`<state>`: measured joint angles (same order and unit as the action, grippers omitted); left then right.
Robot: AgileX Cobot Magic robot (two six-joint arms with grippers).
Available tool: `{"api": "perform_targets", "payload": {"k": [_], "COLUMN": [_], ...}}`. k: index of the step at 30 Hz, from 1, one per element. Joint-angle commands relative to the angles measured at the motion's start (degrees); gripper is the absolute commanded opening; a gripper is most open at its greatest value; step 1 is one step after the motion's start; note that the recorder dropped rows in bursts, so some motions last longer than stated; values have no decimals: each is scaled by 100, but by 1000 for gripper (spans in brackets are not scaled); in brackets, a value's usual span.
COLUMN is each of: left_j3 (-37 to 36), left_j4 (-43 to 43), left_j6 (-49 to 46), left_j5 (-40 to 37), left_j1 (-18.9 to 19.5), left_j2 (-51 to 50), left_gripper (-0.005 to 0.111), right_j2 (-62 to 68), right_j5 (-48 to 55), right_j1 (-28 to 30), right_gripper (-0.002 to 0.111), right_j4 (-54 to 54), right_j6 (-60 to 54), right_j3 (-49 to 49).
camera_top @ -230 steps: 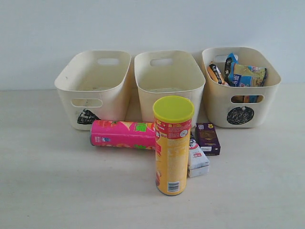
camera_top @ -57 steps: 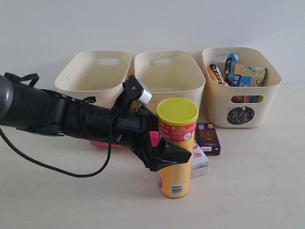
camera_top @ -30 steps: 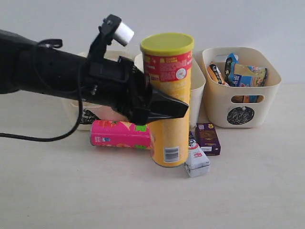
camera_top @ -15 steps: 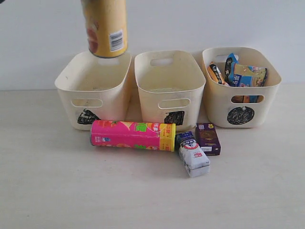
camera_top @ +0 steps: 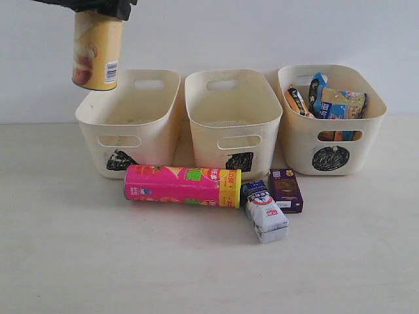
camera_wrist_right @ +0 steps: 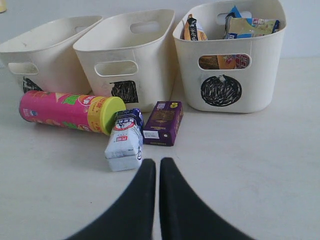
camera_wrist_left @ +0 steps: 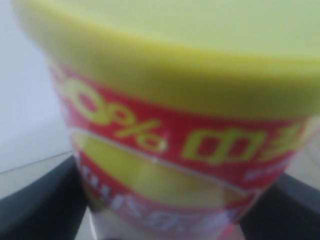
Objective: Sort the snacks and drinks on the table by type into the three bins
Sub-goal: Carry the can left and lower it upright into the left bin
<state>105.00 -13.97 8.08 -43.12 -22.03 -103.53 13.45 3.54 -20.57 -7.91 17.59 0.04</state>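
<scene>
Just ahead of the right gripper (camera_wrist_right: pixel 157 162), its jaws pressed together on nothing, lie a white-and-blue carton (camera_wrist_right: pixel 123 140), a dark purple carton (camera_wrist_right: pixel 162 122) and a pink chip tube (camera_wrist_right: pixel 65 111). Beyond stand three cream plastic bins (camera_wrist_right: pixel 125 30), the one to its right (camera_wrist_right: pixel 225 65) holding crinkly snack bags (camera_wrist_right: pixel 245 27). The left gripper (camera_top: pixel 98 6) clamps the yellow-lidded chip tube (camera_top: pixel 97 49), which hangs below it above the leftmost bin (camera_top: pixel 131 131).

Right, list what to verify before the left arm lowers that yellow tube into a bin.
1. Grip: the left tool clamps the yellow tube near its lid, tube upright: ok.
2. Tube lined up over the left bin: cannot tell; it hangs by the bin's outer rim and depth is unclear.
3. Room in that bin: nothing visible inside: ok.
4. Right tool shut, low in front of the white-and-blue carton, away from the left bin: ok.
5. Pink tube lies in front of the bins, not under the yellow tube: ok.
</scene>
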Motion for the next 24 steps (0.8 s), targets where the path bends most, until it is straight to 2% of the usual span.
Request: {"api": "perform_targets", "payload": {"k": [1,9,16,19,21,24], "left_j3": [45,45,371,524,589,604], "left_j4": [264,37,-71,6,21,349], "left_j6": [58,-2,-2,9,9,9], "left_j5": [522,1164,1258,1043,809,681], "left_j1": [95,95,95,95,84,84], "left_j2": [-403,-1115,-1585,-1742,-1814,-1873], "left_gripper": [4,4,4,5,13,37], "right_j2": [-11,-11,-11,-11,-11,-11], "right_j5": [-36,-36,-36,-36,-36,-36], "right_j1": [-6,-6,-6,-6,-6,-6], "right_gripper": [0,0,0,0,0,0], "right_j4": [-11,-11,-11,-11,-11,-11], "right_j6": [-37,-24,-24,-35,-35,-46], "right_j3": [-4,-4,-4,-4,-4,-4]}}
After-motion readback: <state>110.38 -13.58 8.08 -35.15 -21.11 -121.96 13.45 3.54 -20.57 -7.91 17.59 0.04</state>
